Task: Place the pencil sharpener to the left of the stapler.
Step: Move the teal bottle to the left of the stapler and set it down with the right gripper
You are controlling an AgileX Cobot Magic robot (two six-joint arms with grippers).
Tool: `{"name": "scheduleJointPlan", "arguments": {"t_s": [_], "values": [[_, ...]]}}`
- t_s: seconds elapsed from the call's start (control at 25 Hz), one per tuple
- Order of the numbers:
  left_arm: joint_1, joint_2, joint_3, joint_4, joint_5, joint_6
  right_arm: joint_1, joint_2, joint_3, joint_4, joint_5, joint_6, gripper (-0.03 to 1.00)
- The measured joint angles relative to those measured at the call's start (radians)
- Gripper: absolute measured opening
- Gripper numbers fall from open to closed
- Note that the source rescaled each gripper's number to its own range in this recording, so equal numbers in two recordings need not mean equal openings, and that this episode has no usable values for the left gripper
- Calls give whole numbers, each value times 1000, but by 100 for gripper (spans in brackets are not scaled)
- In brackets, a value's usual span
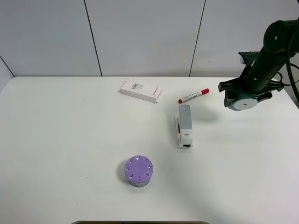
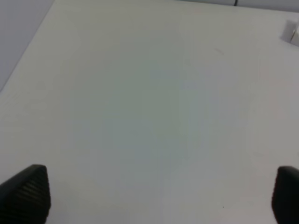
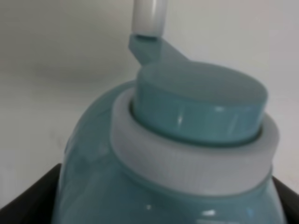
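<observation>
The right gripper is holding the one pencil sharpener off the table, to the right of the one stapler.
Its jaws are clamping the teal body. The left gripper is hanging wide open over the table. One red-capped marker, one white box and one purple cylinder are lying apart.

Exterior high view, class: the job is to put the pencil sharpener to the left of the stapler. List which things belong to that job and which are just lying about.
Belong to the job: pencil sharpener, held in the right claw; stapler.

Just lying about: flat white box; red-capped marker; purple cylinder with holes on top.
</observation>
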Motion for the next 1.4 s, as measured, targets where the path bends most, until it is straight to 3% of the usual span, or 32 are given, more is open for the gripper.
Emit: {"name": "scheduleJointPlan", "arguments": {"t_s": [0.36,0.92,1.4], "values": [[0,0,0,0,0,0,22,-87,0,87,4,-42,1],[0,0,0,0,0,0,305,-89,0,87,2,-55,1],[0,0,0,0,0,0,507,-15,-28,87,-56,-55,1]]}}
